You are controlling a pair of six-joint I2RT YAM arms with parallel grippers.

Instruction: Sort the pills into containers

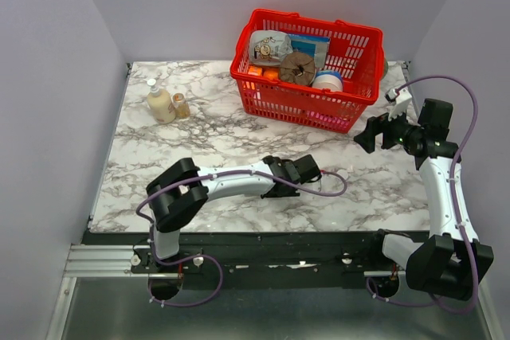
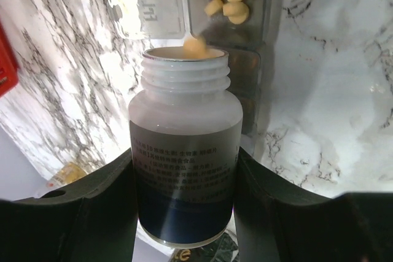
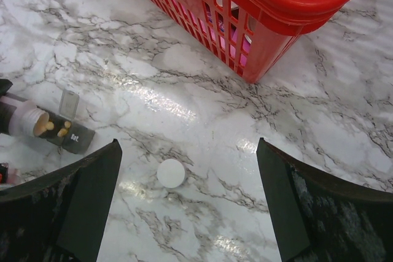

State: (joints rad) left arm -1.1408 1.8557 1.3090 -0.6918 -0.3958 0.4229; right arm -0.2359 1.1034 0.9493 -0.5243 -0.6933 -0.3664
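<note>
Five pale yellow round pills (image 2: 226,4) lie in the open compartment of the long dark grey plastic strip (image 2: 268,23). A sixth pill (image 2: 195,46) sits at the lip of the white translucent plastic bottle (image 2: 184,133), which my left gripper (image 2: 184,213) clasps and tips over that strip. I judge we're mid-pour; next I'd level off before opening another cell. Near the strip lies a round white cap (image 3: 171,173). Beyond, my right gripper (image 3: 190,213) hangs spread, empty. The red plastic mesh basket (image 3: 276,4) stands well apart, leaving marble-pattern tabletop (image 3: 184,78) between for manoeuvring.
</note>
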